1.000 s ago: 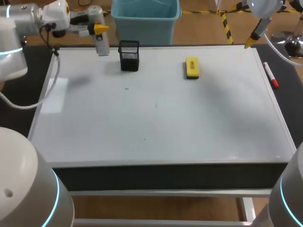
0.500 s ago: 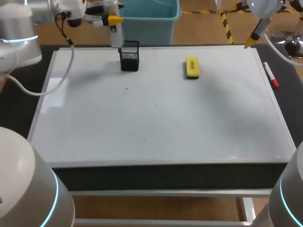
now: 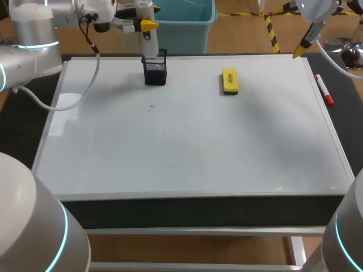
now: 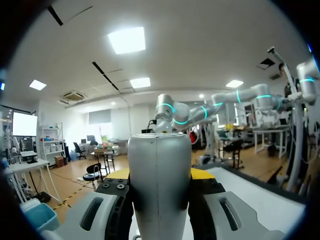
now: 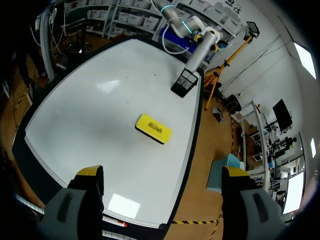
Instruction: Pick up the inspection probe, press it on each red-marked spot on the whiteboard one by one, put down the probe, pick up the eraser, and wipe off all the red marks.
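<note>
Left gripper [image 3: 147, 25] is clenched on the inspection probe [image 3: 148, 45], a silver cylinder held upright at the far edge of the whiteboard [image 3: 227, 147], left of its middle. Directly under it stands a black mesh holder [image 3: 155, 68].

The probe's lower end is level with the holder's far rim. Neither the head view nor the right wrist view settles whether it has entered the holder, and the holder's interior is dark in both.

The left wrist view shows what the head view does not: both fingers pressed against opposite sides of the probe [image 4: 159, 200], yellow tips showing just behind it. It shows neither the holder nor the probe's lower end.

Right gripper [image 3: 300, 50] hangs over the far right corner of the whiteboard. Its fingers cannot be judged from the head view. The right wrist view shows this gripper [image 5: 162, 172] released, fingers wide apart with nothing between them.

The yellow eraser [image 3: 230, 81] lies flat near the far edge, right of the middle and well apart from the holder. A red marker [image 3: 324, 89] lies on the black table [image 3: 343, 107], just beside the whiteboard's right edge.

A few small specks show on the whiteboard, colour not discernible
</note>
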### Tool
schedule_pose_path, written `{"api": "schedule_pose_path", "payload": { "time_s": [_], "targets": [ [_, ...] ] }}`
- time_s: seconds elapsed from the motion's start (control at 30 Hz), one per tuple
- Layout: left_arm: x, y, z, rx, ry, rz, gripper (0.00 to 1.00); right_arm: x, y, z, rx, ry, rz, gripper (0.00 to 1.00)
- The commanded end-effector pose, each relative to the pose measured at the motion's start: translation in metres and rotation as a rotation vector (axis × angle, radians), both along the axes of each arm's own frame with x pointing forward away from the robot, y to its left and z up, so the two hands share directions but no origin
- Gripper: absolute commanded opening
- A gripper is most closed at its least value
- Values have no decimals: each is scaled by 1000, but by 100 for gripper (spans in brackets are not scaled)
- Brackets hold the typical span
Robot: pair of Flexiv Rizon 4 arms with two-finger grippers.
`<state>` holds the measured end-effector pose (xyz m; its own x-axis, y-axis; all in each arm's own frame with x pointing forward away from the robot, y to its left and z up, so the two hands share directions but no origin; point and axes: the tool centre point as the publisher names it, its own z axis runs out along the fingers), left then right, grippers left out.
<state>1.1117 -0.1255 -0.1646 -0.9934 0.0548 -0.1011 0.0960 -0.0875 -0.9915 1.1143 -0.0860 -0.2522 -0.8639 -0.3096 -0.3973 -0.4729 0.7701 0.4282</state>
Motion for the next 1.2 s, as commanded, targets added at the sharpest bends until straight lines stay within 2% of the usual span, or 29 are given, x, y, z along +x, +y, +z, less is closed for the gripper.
{"api": "schedule_pose_path", "payload": {
  "time_s": [0.03, 0.2, 0.47, 0.57, 1.2],
  "targets": [
    [10, -3, -5, -3, 0, -40, 0, 1, 0, 1, -4, 2, 2, 100],
    [14, -5, -10, -3, 0, -43, 0, 1, 0, 1, -4, 2, 2, 100],
    [24, -10, -28, -5, 14, -57, 0, 1, 0, 1, -4, 2, 2, 100],
    [25, -11, -34, -14, -7, -62, 0, 1, 0, 1, -4, 2, 2, 100],
    [35, -8, -70, -12, 60, -70, 0, 1, 0, 1, -4, 2, 2, 100]
  ]
}}
